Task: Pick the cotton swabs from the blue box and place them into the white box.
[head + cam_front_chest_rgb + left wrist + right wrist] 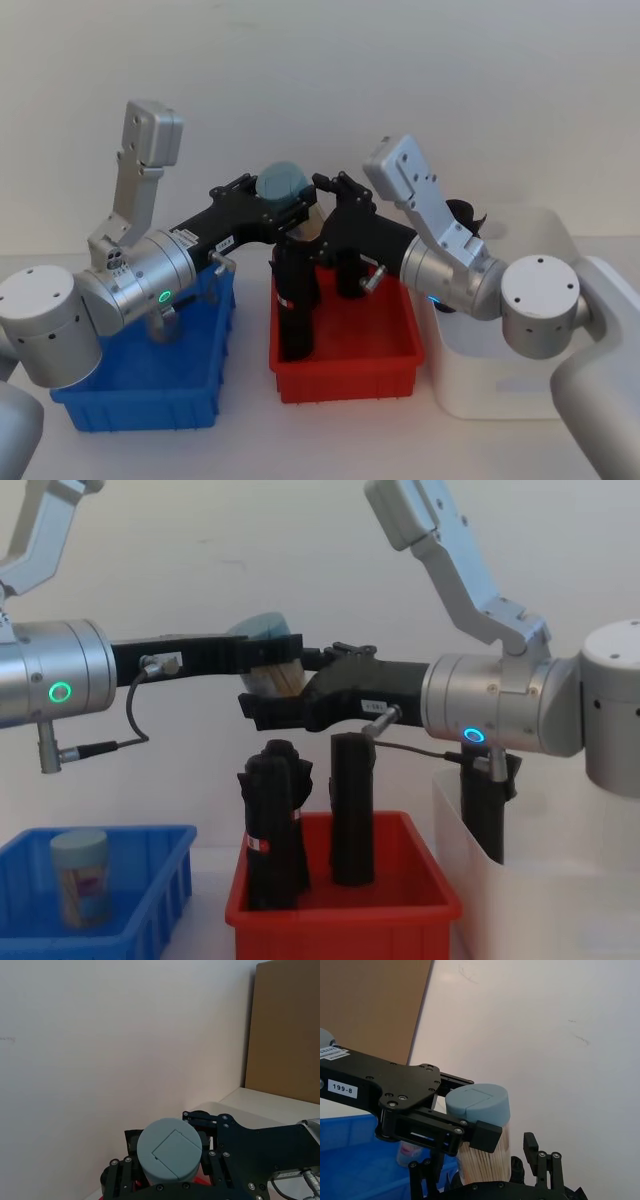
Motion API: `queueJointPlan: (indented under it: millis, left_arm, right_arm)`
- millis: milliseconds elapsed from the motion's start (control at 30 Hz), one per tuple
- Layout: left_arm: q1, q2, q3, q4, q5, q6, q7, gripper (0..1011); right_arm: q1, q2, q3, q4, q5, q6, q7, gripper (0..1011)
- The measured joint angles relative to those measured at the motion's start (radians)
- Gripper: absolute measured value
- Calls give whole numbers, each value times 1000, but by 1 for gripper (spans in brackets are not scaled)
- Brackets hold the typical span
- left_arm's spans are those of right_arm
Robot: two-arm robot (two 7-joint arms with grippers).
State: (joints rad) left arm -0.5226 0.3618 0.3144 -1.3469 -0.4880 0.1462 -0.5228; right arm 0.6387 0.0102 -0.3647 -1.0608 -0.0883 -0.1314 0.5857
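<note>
Above the red bin [345, 350], our left hand [287, 207] pinches a swab tub [283, 186]; our right hand [335, 205], fingers spread, sits just beside it.

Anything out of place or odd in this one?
One oddity: a black roll stands in the white box, the bin meant for swabs. Otherwise orderly: the left gripper holds a swab tub upright above the red bin, the right gripper beside it. Another tub stands in the blue box.
</note>
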Motion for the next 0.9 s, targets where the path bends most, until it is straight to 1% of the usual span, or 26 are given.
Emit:
queueJointPlan:
  millis: [100, 133, 167, 300, 333, 433, 467, 533, 900]
  left_arm:
    - [-1, -1, 1, 1, 2, 0, 0, 666]
    - [-2, -1, 1, 1, 3, 0, 0, 666]
    - [-2, -1, 2, 1, 3, 0, 0, 666]
    - [-3, -1, 2, 1, 5, 0, 0, 666]
    - [-3, -1, 2, 1, 6, 0, 0, 666]
    - [-3, -2, 3, 2, 7, 0, 0, 666]
    - [-3, -2, 3, 2, 7, 0, 0, 666]
    - [-4, -2, 3, 2, 7, -1, 1, 666]
    - [-5, -2, 4, 3, 9, -1, 2, 666]
  right_arm:
    - [4, -2, -2, 6, -1, -2, -4, 1002]
    - [6, -3, -3, 8, -2, -2, -6, 972]
    - [6, -4, -3, 9, -2, -2, -7, 963]
    - [10, -6, -5, 14, -3, -3, -10, 865]
    - [11, -6, -5, 15, -3, -4, -11, 815]
    - [12, -7, -6, 17, -4, -4, -12, 763]
    - [12, -7, -6, 18, -4, -4, -12, 707]
    - [13, -8, -7, 20, -4, -4, -13, 654]
    - [16, -9, -8, 24, -6, -6, -16, 647]
